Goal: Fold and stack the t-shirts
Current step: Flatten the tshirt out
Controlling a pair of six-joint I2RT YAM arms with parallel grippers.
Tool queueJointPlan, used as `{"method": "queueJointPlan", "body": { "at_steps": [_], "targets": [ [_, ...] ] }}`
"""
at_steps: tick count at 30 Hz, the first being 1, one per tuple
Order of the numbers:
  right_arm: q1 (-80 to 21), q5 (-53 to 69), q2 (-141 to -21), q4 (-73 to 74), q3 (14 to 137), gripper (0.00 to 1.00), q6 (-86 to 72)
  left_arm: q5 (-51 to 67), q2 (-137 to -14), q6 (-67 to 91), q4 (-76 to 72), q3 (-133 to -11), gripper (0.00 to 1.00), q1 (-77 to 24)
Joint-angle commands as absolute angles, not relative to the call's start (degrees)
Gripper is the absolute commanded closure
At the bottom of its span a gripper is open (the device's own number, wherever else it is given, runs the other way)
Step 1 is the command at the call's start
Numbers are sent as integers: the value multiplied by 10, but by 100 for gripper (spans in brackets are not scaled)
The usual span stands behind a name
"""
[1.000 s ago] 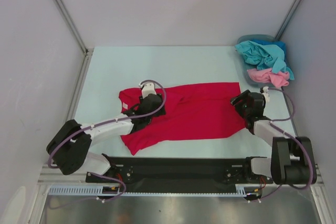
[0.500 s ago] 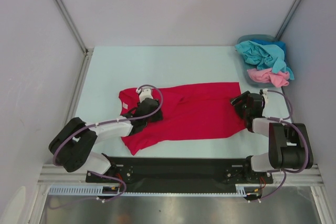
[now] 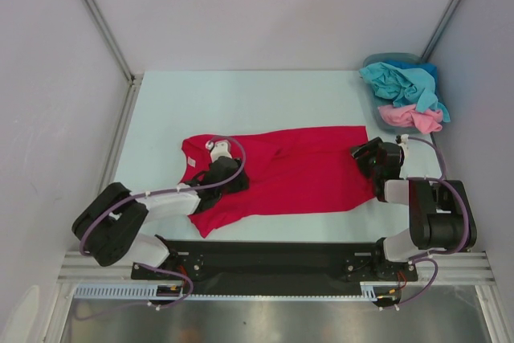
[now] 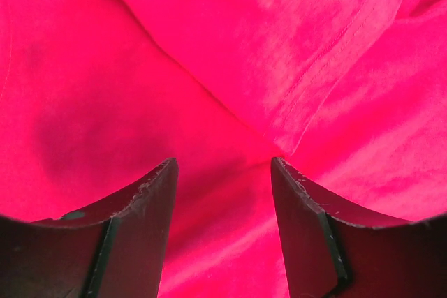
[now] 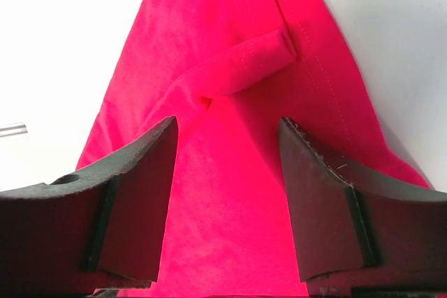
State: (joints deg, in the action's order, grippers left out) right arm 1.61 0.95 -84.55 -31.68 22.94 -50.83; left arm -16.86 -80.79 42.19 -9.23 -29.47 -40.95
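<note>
A crimson red t-shirt lies spread flat across the middle of the table. My left gripper rests low on its left part, near the sleeve. In the left wrist view that gripper is open, and red cloth with a stitched hem fills the gap and everything beyond. My right gripper sits at the shirt's right edge. It is open too, with red cloth and a small rolled fold lying between and ahead of its fingers. A teal-blue t-shirt and a light pink t-shirt are heaped at the back right.
The blue-grey plastic basket holding the teal and pink shirts stands in the back right corner. Pale table surface stretches behind the red shirt. White walls and metal frame posts enclose the table on three sides.
My left gripper has slid a little toward the near-left over the shirt. The right arm has folded in closer to its base, with its gripper staying at the shirt's right edge.
</note>
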Motion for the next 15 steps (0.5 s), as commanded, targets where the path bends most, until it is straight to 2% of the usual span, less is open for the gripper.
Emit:
{"method": "queueJointPlan", "body": {
  "at_steps": [1, 6, 15],
  "targets": [
    [15, 10, -847, -356, 225, 37, -512, -162, -779, 438, -127, -277, 38, -406],
    [8, 11, -840, -364, 222, 37, -507, -162, -791, 435, -169, -262, 37, -406],
    [5, 11, -835, -364, 220, 37, -499, -147, -847, 431, -190, -313, 38, -406]
  ]
}}
